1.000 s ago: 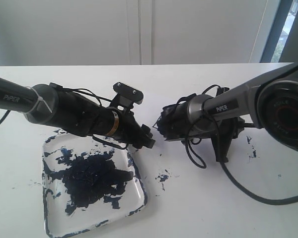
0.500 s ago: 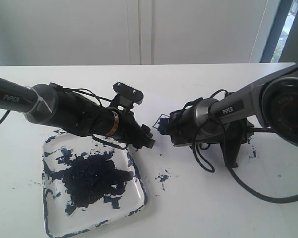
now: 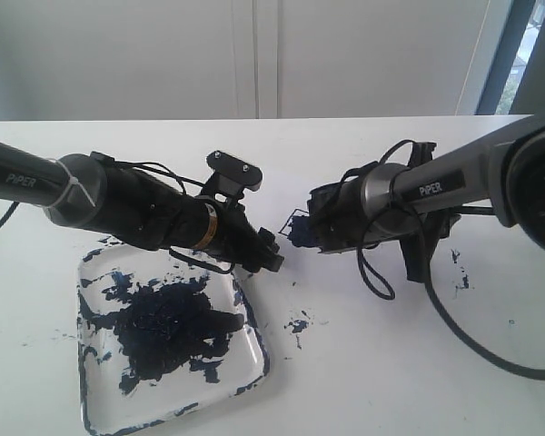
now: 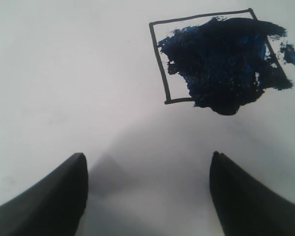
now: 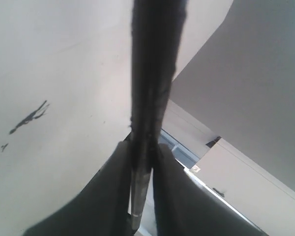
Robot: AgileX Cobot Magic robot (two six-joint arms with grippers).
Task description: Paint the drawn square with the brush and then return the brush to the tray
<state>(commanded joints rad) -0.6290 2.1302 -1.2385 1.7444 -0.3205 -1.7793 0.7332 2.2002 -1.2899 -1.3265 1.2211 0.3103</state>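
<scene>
Right end effector point(image 5: 140, 152) grips the thin black-handled paintbrush point(image 5: 155, 73). Left end effector point(image 4: 147, 177), spread wide and empty, faces the black outlined square point(image 4: 211, 59), smeared dark blue; the clear paint-blotched tray point(image 3: 100, 386) lies on the white surface point(image 3: 391, 381).

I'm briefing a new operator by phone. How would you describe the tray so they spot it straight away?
On the white table, look under the left arm, at the lower left of the exterior view. The tray lies there: shallow, clear, square with rounded corners, a blue-black paint blotch filling its middle. Unlike the drawn square, a thin flat outline on paper, it has a raised rim.
</scene>
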